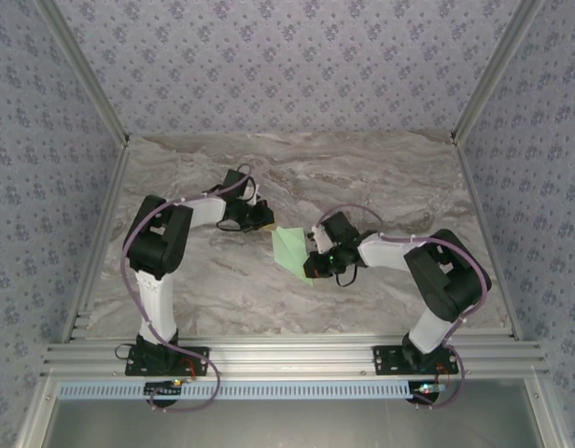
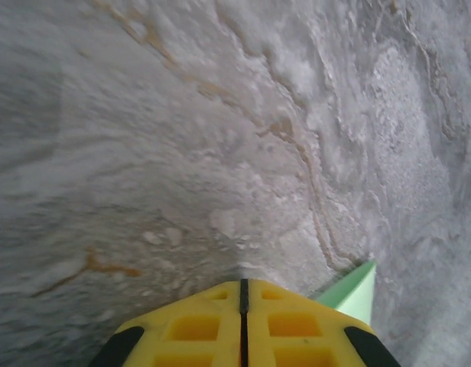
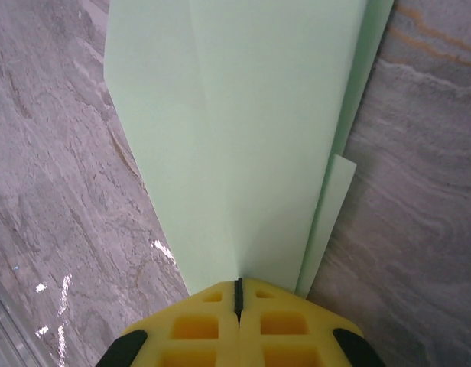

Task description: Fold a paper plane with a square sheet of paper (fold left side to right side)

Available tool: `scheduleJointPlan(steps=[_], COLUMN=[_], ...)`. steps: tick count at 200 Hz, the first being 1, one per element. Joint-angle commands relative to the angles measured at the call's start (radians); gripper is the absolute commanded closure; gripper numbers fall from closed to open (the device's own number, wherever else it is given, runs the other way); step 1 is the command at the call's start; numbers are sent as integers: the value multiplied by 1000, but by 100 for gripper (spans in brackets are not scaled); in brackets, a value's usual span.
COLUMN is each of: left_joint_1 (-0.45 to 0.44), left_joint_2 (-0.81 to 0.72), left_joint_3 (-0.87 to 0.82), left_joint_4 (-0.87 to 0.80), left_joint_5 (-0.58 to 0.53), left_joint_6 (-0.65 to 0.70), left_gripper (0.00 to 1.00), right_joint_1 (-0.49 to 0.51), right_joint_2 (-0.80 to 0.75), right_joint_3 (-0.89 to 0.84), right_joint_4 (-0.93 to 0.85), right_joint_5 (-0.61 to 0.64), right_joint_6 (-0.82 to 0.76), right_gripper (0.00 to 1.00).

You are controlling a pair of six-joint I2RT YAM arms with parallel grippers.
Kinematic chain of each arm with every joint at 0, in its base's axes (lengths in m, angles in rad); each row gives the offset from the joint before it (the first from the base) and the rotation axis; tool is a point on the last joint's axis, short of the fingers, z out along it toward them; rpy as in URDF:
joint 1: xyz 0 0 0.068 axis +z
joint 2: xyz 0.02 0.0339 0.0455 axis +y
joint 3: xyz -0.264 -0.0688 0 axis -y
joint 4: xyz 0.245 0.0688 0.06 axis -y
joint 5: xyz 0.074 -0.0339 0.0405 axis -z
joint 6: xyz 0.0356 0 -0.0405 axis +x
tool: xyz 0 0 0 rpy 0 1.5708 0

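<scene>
Fingers of the right claw (image 3: 237, 284) are pressed together at the near end of the folded sheet of paper (image 3: 258, 138), which lies ahead of it on the surface (image 3: 427, 199); whether they pinch it I cannot tell. The left claw (image 2: 243, 289) is pressed together too, a paper corner just right of it.

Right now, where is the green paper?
In the top view, the folded pale green paper lies on the marble table, between the left gripper and the right gripper, whose shut jaws rest at its edge.
</scene>
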Motion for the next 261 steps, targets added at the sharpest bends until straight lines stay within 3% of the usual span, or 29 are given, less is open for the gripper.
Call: scheduleJointPlan(steps=[1, 38, 94, 145, 201, 261], left_joint_1=[31, -78, -244, -253, -252, -252], left_joint_2=[-124, -249, -115, -30, -29, -35], left_joint_3=[-51, -163, -143, -144, -181, -184], left_joint_4=[13, 118, 203, 174, 169, 167], left_joint_5=[-99, -66, -63, -123, -152, -153], left_joint_6=[14, -48, -112, -126, -121, -121], left_gripper=[91, 90, 90, 91, 91, 91], right_joint_1=[8, 9, 10, 17, 0, -1], right_joint_2=[32, 48, 56, -22, -186, -71], right_joint_3=[-57, -51, -44, -51, -35, 22], right_joint_4=[-203, -188, -190, -185, -153, -103], right_joint_5=[51, 45, 53, 51, -31, -66], right_joint_6=[-9, -2, 0, 9, 58, 66], right_gripper=[100, 100, 100, 99, 100, 99])
